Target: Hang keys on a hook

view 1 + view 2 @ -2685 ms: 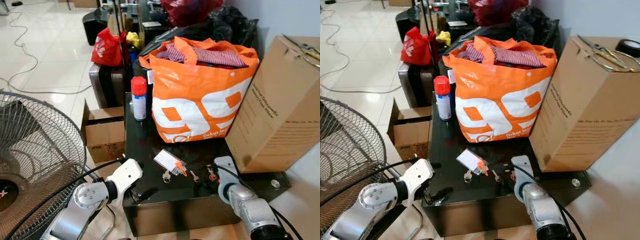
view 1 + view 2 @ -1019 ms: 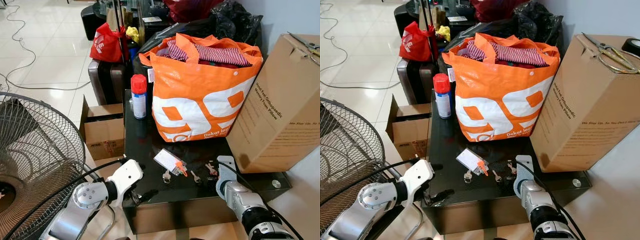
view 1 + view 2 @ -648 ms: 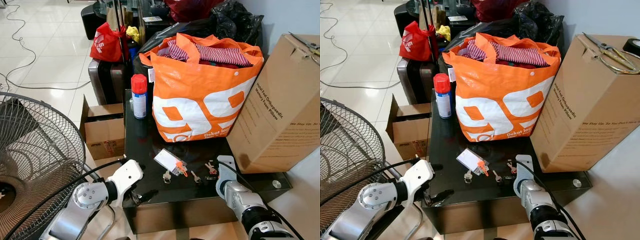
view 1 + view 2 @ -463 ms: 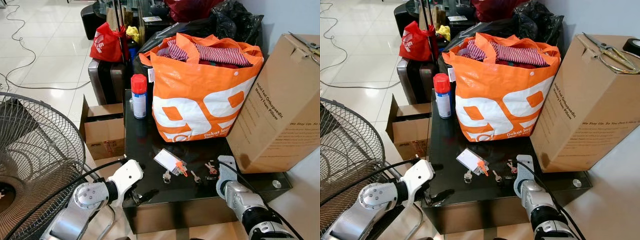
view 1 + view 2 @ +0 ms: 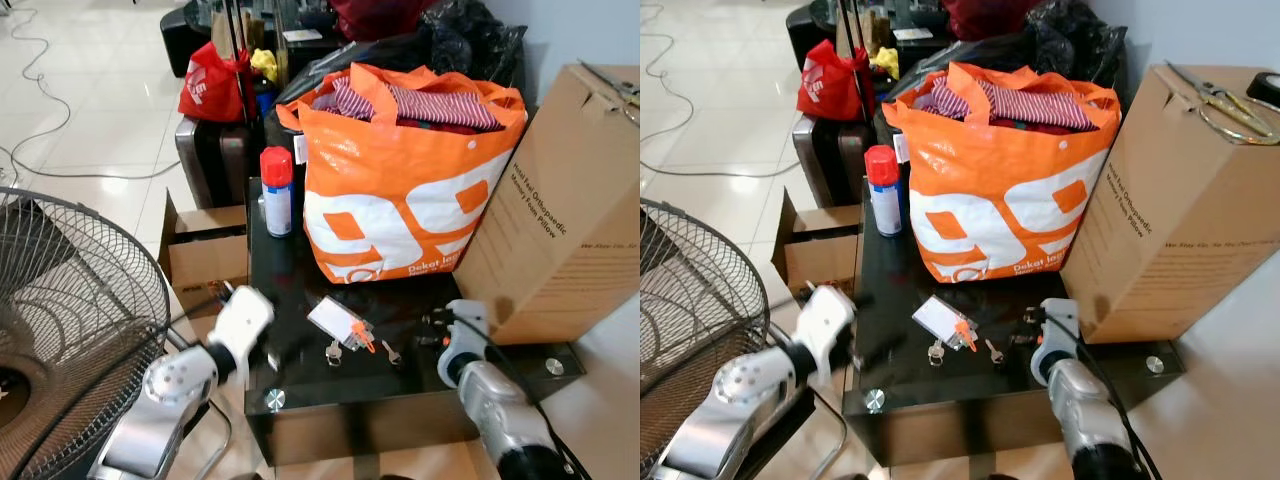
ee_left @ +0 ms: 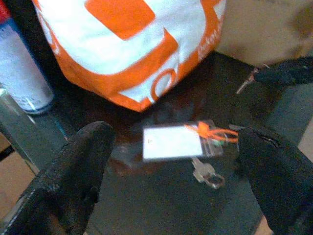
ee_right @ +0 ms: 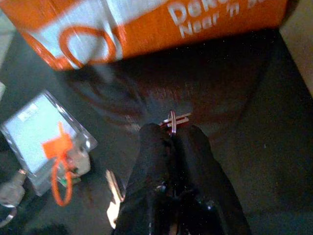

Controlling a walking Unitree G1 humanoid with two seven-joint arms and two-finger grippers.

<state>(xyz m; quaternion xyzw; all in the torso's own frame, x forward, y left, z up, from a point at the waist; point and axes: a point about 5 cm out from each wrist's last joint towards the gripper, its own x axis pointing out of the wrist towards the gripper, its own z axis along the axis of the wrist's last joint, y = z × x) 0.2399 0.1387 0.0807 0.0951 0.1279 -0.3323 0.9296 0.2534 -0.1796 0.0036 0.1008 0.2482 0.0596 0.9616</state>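
Item: keys, a small metal bunch pinched between the closed fingers of the right gripper, held just above the black glass table, in front of the orange bag and beside the cardboard box. Only the tip of the bunch pokes out past the fingertips, so the hold looks shallow; judged risk: the keys could slip or swing free once the arm lifts or the robot turns, and a drop onto glass would scatter them. Separate lot still on the table: a clear tag holder with an orange tie and a key on a ring, plus a loose key near the right gripper. If these belong to the same set, they may be left behind. Left gripper: fingers spread wide, holding nothing, aimed at the tag holder from the table's near left edge; judged risk: it could knock the holder or the spray can if it advances. Hidden or unclear: no hook can be made out in these frames, so the destination is unknown. How many keys the right gripper holds cannot be told, since the fingers cover most of the bunch. The wrist pictures are blurred, and the print on the tag cannot be read. A fan grille crowds the left side.
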